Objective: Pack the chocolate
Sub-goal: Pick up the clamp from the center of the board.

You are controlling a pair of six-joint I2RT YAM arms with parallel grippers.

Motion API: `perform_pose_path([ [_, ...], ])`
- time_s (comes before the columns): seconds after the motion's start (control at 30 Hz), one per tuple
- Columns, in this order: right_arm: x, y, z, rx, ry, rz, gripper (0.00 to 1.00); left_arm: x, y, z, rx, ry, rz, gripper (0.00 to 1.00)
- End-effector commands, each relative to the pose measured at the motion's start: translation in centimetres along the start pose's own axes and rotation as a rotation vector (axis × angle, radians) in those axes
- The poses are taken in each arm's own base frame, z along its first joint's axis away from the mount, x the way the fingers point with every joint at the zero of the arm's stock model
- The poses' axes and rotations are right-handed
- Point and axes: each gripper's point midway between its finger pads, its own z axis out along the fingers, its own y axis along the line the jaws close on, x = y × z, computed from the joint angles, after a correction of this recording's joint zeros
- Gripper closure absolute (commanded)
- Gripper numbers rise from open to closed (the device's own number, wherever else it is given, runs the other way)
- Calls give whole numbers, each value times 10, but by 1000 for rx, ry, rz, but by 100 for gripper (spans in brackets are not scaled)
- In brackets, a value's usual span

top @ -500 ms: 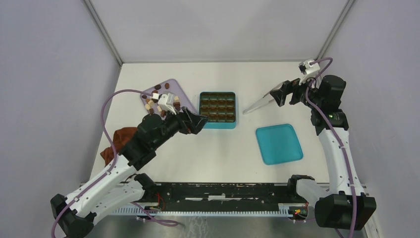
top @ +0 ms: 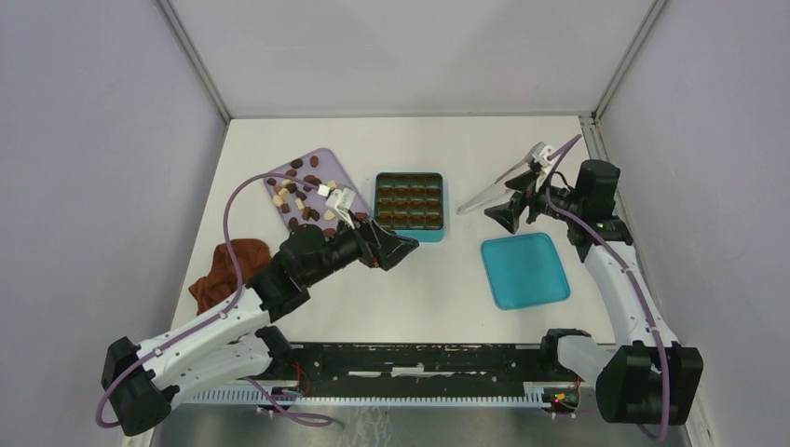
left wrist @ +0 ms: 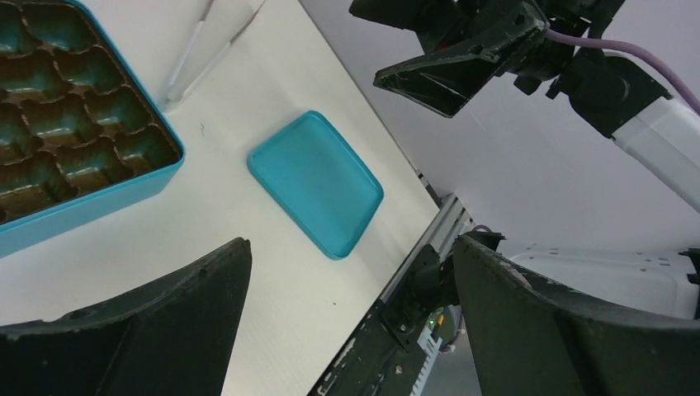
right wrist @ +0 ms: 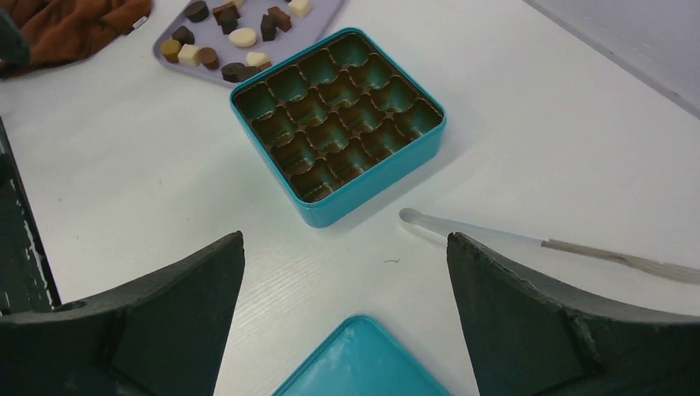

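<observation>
The right gripper [right wrist: 344, 239] hangs released and holding nothing above the counter [right wrist: 124, 165]. The teal lid [right wrist: 363, 355] lies nearest, low between its fingers, with the clear tongs [right wrist: 536, 241] a little ahead and the teal gridded box [right wrist: 371, 186] beyond; farthest off, the chocolate [right wrist: 223, 33] lies loose on the lilac tray [right wrist: 322, 16]. The left gripper [top: 399, 251], likewise spread wide and holding nothing, hovers just beside the box's near corner, with the tray back behind its wrist.

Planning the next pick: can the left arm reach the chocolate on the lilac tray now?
Likely yes: the chocolate lies uncovered on the lilac tray beside the left arm, jaws open, empty.
</observation>
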Motion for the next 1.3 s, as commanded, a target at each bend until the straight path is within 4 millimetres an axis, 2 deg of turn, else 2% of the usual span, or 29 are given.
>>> perform_pose_path([
  [0.0, 15, 3, 12, -77, 5, -47, 2, -8, 20, 4, -77, -94, 3, 3],
  [0.1, 39, -22, 24, 26, 76, 64, 3, -1, 35, 3, -133, -102, -31, 1],
  [0.2, 65, -70, 23, 328, 140, 179, 9, 3, 42, 0, -165, -105, -67, 1],
  [0.37, 78, -112, 28, 697, 174, 411, 8, 7, 53, -4, -208, -116, -108, 0],
  [0.47, 86, -130, 32, 865, 212, 502, 4, 9, 59, -5, -246, -107, -115, 0],
  [0.57, 97, -141, 41, 919, 233, 596, 7, 11, 64, -6, -276, -100, -119, 0],
  [0.67, 105, -147, 49, 933, 219, 653, 22, 12, 67, -8, -297, -94, -121, 0],
  [0.77, 103, -154, 55, 945, 190, 679, 34, 13, 70, -11, -311, -94, -122, 0],
  [0.9, 106, -165, 60, 956, 181, 737, 37, 13, 72, -15, -322, -101, -120, 0],
  [1.0, 116, -173, 65, 949, 195, 786, 45, 12, 73, -16, -328, -101, -116, 0],
  [1.27, 130, -189, 73, 971, 227, 837, 47, 13, 74, -19, -337, -100, -113, 0],
])
